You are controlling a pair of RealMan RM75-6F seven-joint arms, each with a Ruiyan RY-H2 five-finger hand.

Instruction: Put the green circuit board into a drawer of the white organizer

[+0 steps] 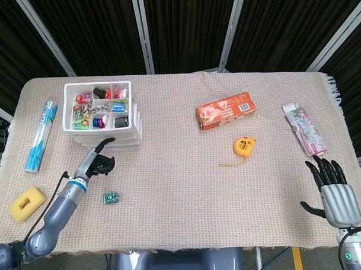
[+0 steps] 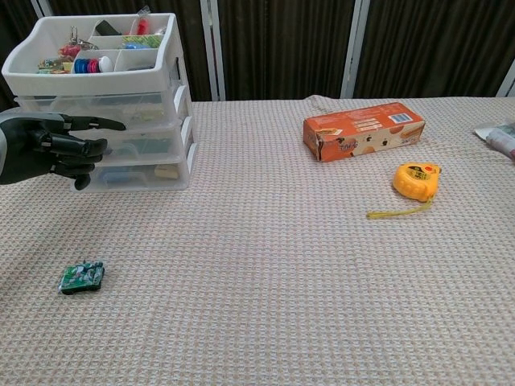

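The tabletop [image 1: 182,170], covered in a woven beige cloth, is carrying everything. The white organizer [image 1: 103,117] is standing at its far left, its open top tray holding small colourful items and its drawers sitting closed beneath. The left hand [image 2: 48,149] is hovering just in front of those drawers, one finger pointing out toward them and the rest curling inward, gripping nothing; whether the fingertip is touching the drawer front cannot be told. The right hand [image 1: 333,189] is hovering at the near right edge, fingers spreading apart and holding nothing. The green circuit board [image 2: 81,277] is lying flat on the cloth, near and below the left hand, apart from it.
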